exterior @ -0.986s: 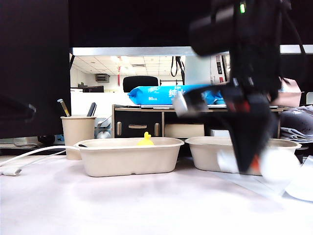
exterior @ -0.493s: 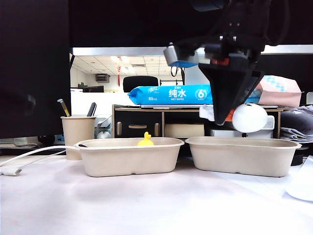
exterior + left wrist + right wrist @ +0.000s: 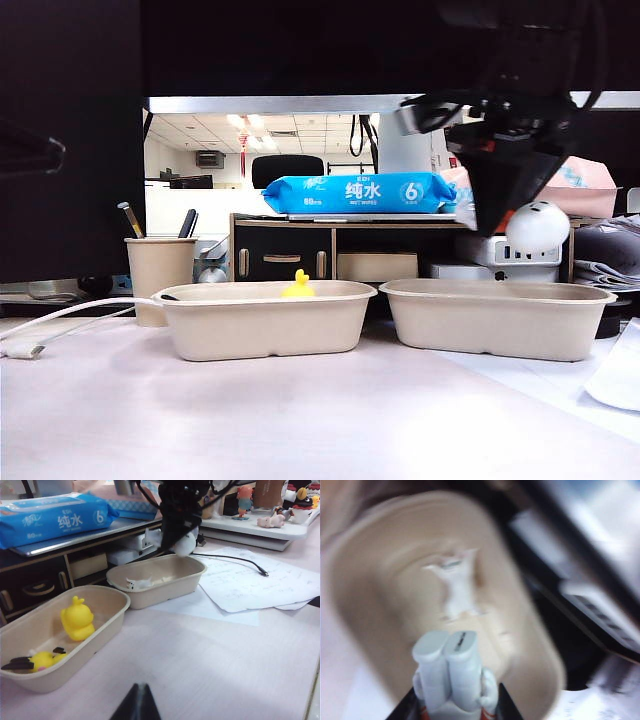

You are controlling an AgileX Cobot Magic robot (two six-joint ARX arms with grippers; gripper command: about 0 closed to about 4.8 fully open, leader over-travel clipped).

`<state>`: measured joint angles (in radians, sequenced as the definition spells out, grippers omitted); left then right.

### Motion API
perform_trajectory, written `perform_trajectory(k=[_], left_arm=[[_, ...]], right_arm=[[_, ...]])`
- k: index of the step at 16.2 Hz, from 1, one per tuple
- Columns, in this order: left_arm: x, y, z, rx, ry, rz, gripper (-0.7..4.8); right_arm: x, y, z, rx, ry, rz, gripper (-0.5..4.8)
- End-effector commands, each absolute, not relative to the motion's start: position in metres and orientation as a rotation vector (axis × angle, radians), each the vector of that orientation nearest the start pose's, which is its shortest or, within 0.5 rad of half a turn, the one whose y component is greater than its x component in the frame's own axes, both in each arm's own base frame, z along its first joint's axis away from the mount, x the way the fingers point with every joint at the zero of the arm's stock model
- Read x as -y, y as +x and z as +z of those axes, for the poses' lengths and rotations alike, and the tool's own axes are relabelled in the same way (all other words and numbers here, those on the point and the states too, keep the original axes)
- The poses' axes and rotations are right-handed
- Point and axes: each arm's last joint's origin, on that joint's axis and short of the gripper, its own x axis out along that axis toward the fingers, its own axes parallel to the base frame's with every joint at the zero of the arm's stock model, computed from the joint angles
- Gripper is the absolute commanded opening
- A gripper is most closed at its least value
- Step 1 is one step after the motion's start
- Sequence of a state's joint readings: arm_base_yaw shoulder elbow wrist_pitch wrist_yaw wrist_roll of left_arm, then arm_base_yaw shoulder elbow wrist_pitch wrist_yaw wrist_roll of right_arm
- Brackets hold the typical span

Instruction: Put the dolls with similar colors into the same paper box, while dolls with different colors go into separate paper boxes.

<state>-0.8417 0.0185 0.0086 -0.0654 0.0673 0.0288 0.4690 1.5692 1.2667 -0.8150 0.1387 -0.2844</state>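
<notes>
The right gripper is being held above the right-hand paper box, jaws drawn narrow on the white round-headed figure, which is gripped by its middle between the fingers, head out one side and legs out the other. In the right wrist view the fingertips are seen apart, with the figure's legs plainly visible between them and the box blurred below; the white four-legged animal is lying inside it. In the left wrist view the yellow duck and the yellow mouse-like doll are resting in the other paper box, nearer that camera. The left gripper is showing only as a dark tip at the frame edge, parked up above the table and well apart from both boxes; whether its jaws are apart cannot be told. Risks, as judged: the hold could be lost, so the round head could roll out short of the tray. If released over the far rim, the figure could be bounced off the flared edge onto the table. A drop onto the white animal could tip either doll out.
</notes>
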Motion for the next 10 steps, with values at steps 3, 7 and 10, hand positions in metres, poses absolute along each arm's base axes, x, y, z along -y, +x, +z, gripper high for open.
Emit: perform_trajectory(k=[3,7,10], left_arm=[[0.0744,0.0639,0.1597,-0.052,0.051,-0.909,-0.05],[0.0723,0.0661,0.1597,-0.052,0.050,-0.879,-0.05],[0.0661,0.0712,0.1606,-0.042,0.044,-0.797,-0.05]], right_arm=[[-0.1326,0.2913,0.2624,-1.019,-0.560,0.391,1.43],[-0.1318,0.2916,0.2610,-1.032,-0.552,0.380,2.14],[-0.1312,0.2888,0.2634,-1.041,-0.516,0.370,1.15]])
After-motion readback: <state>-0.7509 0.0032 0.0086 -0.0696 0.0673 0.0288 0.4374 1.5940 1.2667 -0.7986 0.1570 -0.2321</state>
